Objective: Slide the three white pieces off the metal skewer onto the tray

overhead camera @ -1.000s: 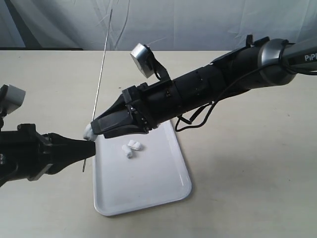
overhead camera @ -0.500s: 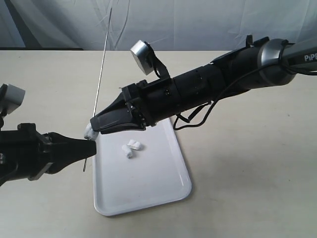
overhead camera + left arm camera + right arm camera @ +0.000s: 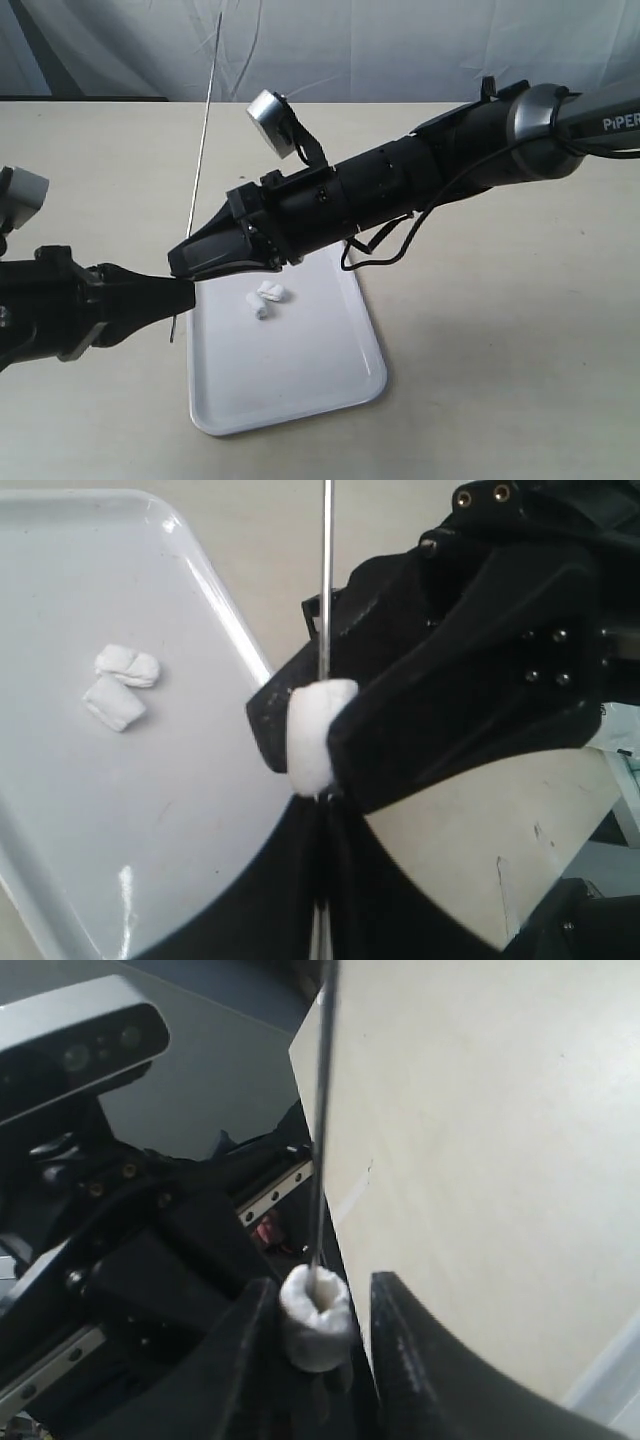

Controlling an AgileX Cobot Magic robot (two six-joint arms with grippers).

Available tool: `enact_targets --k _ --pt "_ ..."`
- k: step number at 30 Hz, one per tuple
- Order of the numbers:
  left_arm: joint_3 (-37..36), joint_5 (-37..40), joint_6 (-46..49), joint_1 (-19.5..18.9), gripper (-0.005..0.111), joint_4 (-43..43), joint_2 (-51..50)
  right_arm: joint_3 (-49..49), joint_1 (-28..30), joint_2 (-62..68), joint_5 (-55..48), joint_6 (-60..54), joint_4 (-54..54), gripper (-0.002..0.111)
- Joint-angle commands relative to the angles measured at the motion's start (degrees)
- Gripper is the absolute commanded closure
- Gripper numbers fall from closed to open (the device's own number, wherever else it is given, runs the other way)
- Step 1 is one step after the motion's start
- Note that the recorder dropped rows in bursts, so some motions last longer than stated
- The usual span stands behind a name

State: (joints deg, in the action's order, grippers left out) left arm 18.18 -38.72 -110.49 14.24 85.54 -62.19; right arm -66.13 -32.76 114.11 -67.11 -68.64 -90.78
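Observation:
The metal skewer (image 3: 205, 130) stands tilted, and my left gripper (image 3: 183, 293) is shut on its lower end. In the left wrist view the skewer (image 3: 325, 580) runs through one white piece (image 3: 312, 735) just beyond the left gripper (image 3: 319, 802). My right gripper (image 3: 186, 262) hides that piece in the exterior view. In the right wrist view the right gripper (image 3: 323, 1282) is open and straddles the piece (image 3: 315, 1320). One finger (image 3: 250, 1360) touches it, and a gap remains on the other side. Two white pieces (image 3: 266, 300) lie on the tray (image 3: 300, 380).
The tray's (image 3: 60, 860) long side points away from the arms on a beige table (image 3: 500, 330). A pale curtain (image 3: 400, 50) hangs behind the table. The right arm (image 3: 450, 170) reaches across above the tray's far end.
My right gripper slid down and left along the skewer and now covers the white piece, which showed below its tip before. The skewer and the left gripper barely moved.

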Motion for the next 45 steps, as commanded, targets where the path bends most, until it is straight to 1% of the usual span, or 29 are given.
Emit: enact_targets --k 1,2,4,5,13,19,22,26,29,34,45 --pt "0.6 -0.5 0.2 0.1 0.107 0.1 0.2 0.1 0.0 -0.3 0.6 -0.8 -0.6 0.089" --pt "0.6 -0.5 0.2 0.1 0.107 0.5 0.2 0.1 0.0 -0.3 1.0 -0.8 -0.8 0.095" --pt "0.6 -0.5 0.2 0.1 0.107 0.7 0.2 0.1 0.0 -0.3 1.6 -0.8 -0.8 0.101" --pt "0.6 -0.5 0.2 0.1 0.107 0.7 0.2 0.1 0.0 -0.3 1.9 -0.8 -1.1 0.101" --pt "0.6 -1.5 -0.6 0.1 0.107 5.3 0.2 0.0 0.1 -0.3 2.9 -3.3 -6.5 0.101" --pt "0.6 -3.1 -4.1 0.1 0.107 11.2 0.2 -3.1 0.7 -0.4 4.1 -3.4 -7.4 0.101" --pt "-0.1 -3.0 -4.3 0.1 0.107 11.6 0.2 -4.5 1.5 -0.9 5.3 -3.4 -7.3 0.101" --pt "-1.0 -3.0 -4.3 0.1 0.107 12.2 0.2 -6.9 4.6 -1.3 5.8 -2.5 -7.4 0.101" --pt "-1.1 -3.8 -5.5 0.1 0.107 14.4 0.2 -8.9 7.4 -1.3 5.7 -0.6 -7.4 0.101" --pt "-1.3 -4.9 -6.2 0.1 0.107 14.4 0.2 -12.6 12.2 -1.3 4.1 0.9 -8.4 0.101" --pt "-2.5 -4.9 -6.2 0.1 0.107 14.4 0.2 -23.9 21.3 -1.3 4.6 4.5 -9.2 0.101"
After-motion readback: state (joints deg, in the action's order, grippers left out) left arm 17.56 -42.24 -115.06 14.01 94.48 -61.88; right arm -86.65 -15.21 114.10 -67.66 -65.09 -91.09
